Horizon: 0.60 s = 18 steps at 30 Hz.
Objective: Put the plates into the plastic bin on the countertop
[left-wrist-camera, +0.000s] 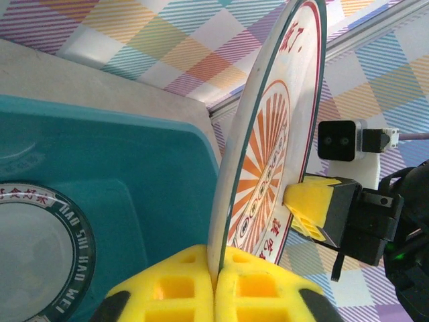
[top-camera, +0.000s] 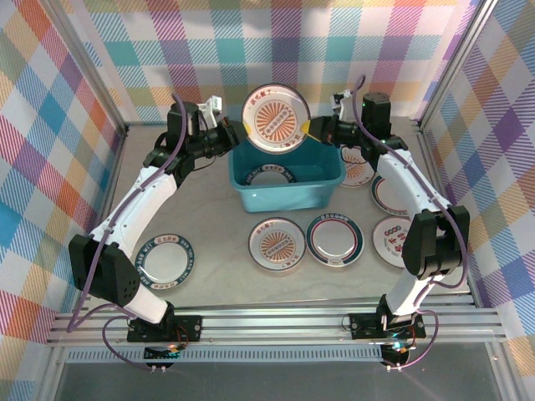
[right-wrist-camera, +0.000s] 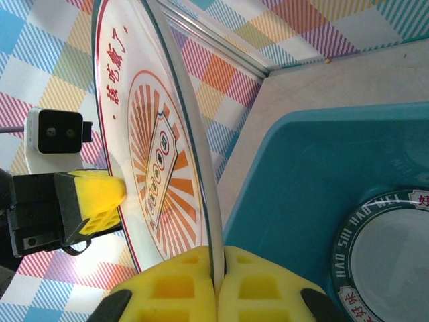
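Note:
A white plate with an orange sunburst centre (top-camera: 276, 119) stands on edge above the back rim of the teal plastic bin (top-camera: 288, 199). My left gripper (top-camera: 239, 132) is shut on its left rim and my right gripper (top-camera: 313, 128) is shut on its right rim. The left wrist view has the plate (left-wrist-camera: 268, 147) pinched in my left gripper (left-wrist-camera: 216, 268). In the right wrist view the same plate (right-wrist-camera: 154, 134) sits in my right gripper (right-wrist-camera: 216, 268). A teal-rimmed plate (top-camera: 270, 176) lies flat inside the bin.
More plates lie on the beige countertop (top-camera: 217, 276): one teal-rimmed at the left (top-camera: 165, 259), two in front of the bin (top-camera: 277, 245) (top-camera: 333, 238), and three under the right arm (top-camera: 391, 241). Plaid walls and metal rails enclose the area.

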Tool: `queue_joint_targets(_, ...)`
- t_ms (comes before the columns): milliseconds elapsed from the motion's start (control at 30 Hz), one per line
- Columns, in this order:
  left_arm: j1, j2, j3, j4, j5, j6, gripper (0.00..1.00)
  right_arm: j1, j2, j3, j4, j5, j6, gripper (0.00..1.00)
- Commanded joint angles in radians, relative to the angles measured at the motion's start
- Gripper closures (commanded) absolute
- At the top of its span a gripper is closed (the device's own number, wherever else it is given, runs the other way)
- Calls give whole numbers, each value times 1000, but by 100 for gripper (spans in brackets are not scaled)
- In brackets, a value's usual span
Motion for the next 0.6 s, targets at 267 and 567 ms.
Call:
queue_joint_targets(267, -8, -12, 38, -53, -90, 67, 45, -2, -36, -8, -23, 33, -48, 100)
queue_joint_targets(567, 32, -68, 47, -214, -243, 192, 34, -2, 18, 106, -275, 133, -189, 100)
